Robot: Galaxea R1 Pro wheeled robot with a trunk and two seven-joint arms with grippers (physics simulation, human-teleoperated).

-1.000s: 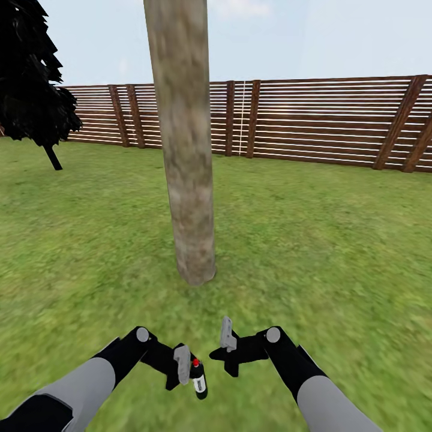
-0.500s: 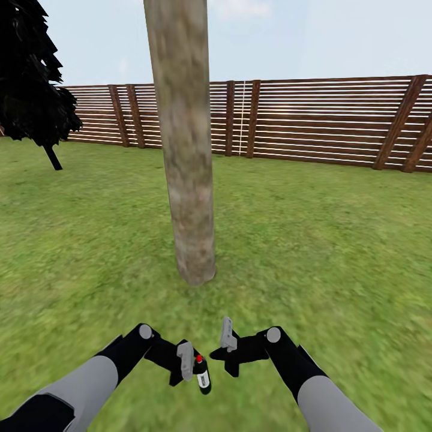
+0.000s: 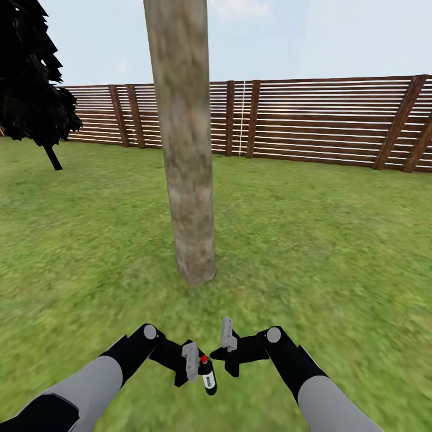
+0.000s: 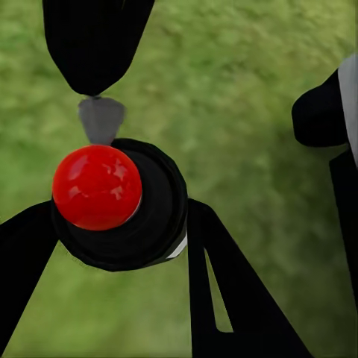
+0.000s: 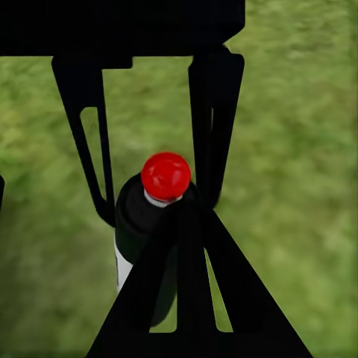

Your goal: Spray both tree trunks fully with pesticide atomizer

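The pesticide atomizer, a small black bottle with a red cap, hangs upright well above the grass floor. My left gripper is shut on its body, one finger on each side. My right gripper hovers just right of it, fingers together and holding nothing. From the right wrist the atomizer shows just past the closed fingertips. A thick mottled grey-tan tree trunk rises straight ahead, a little beyond both grippers. No spray cloud is visible.
A brown slatted fence closes off the back of the lawn. A dark-leaved thin-trunked tree stands at the far left. Open grass lies on both sides of the trunk.
My left gripper has carried the atomizer a short way to the right, closer to the right gripper. The right arm and the camera have stayed still.
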